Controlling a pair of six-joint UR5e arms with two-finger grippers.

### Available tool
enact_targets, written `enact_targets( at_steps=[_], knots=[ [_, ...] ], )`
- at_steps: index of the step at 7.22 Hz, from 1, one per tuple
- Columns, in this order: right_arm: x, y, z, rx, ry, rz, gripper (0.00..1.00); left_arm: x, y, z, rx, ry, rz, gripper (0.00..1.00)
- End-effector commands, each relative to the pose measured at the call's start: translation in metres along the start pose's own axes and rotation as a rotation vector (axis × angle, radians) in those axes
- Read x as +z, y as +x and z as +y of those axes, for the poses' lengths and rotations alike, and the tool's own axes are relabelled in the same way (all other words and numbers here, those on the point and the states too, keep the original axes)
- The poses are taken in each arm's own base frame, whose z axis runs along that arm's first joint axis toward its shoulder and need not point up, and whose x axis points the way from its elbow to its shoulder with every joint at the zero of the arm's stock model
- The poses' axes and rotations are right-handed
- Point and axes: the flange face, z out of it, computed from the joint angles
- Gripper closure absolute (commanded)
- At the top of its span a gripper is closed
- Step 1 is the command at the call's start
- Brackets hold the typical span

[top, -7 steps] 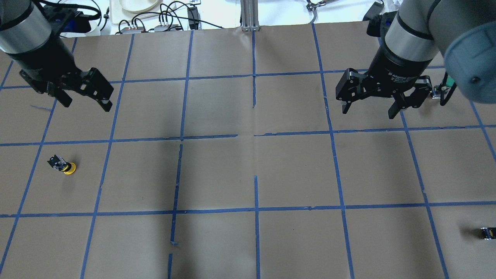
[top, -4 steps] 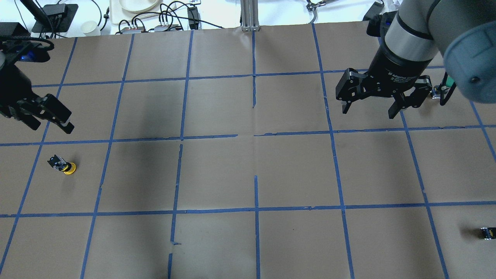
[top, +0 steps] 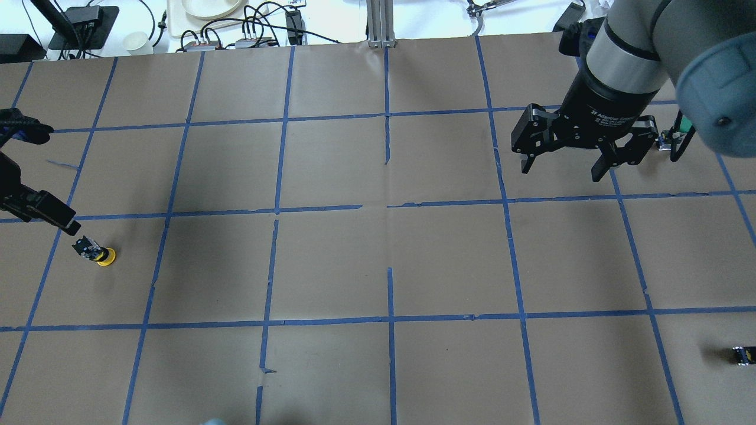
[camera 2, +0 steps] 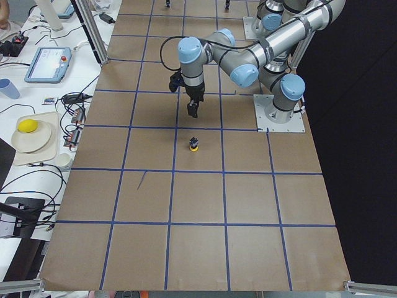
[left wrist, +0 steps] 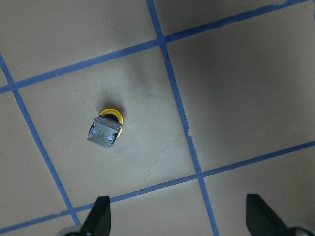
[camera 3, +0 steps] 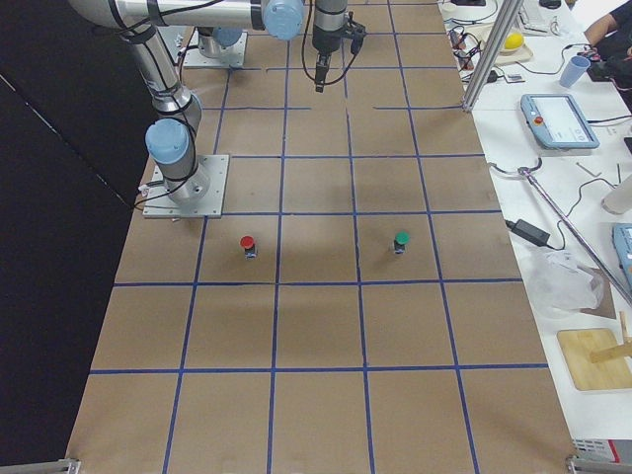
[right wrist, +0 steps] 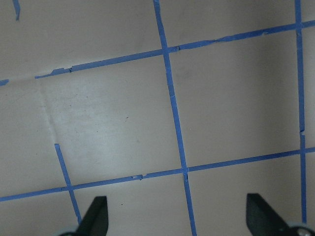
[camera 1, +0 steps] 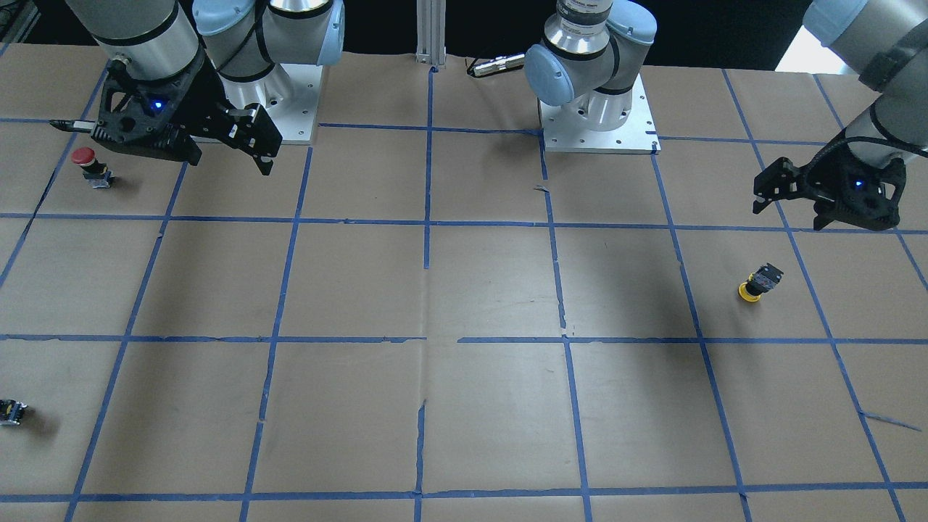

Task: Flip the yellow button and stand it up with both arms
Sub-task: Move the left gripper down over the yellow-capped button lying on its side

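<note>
got the yellow button (camera 1: 758, 281) at the robot's-left end of the table (camera 1: 464, 290), inside one taped square. looks parked on its yellow cap with the black-grey base up. touching nothing else.

seeing the left gripper (camera 1: 787, 214) hanging over the table close to the button, not in contact. jaws spread wide, nothing held. in the left wrist view: button out ahead of the fingertips (left wrist: 100, 219), roughly in line with the one at that view's left, clear of both. can't pin the exact offset from the fixed cameras.

right gripper (top: 560, 171) well apart, over the robot's-right half, also off the table. jaws wide open too, empty; only bare table and blue tape (right wrist: 175, 113) between them in the right wrist view.

also on the table, right half: red button (camera 1: 87, 165) upright, just beside the right gripper in the front view; green button (camera 3: 400, 240) upright in the same row of squares, farther from the robot.
</note>
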Motion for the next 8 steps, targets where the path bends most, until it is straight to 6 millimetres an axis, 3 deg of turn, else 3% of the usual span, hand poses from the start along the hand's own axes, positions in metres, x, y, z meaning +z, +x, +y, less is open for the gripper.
enact_targets(
  at_steps=[1, 3, 6, 8],
  knots=[
    [-0.004, 0.004, -0.004, 0.004, 0.017, -0.001, 0.00, 0.049, -0.028, 0.029, 0.032, 0.052, -0.032, 0.03],
    [-0.003, 0.006, 0.003, 0.005, 0.000, 0.018, 0.00, 0.095, -0.053, 0.010, 0.201, 0.081, -0.020, 0.03],
    [-0.003, 0.007, -0.001, 0.007, 0.002, 0.011, 0.00, 0.108, -0.057, 0.000, 0.386, 0.134, -0.022, 0.03],
    [-0.029, 0.009, -0.006, 0.026, 0.062, 0.005, 0.00, 0.115, -0.053, 0.000, 0.406, 0.144, 0.000, 0.05]
  ],
)
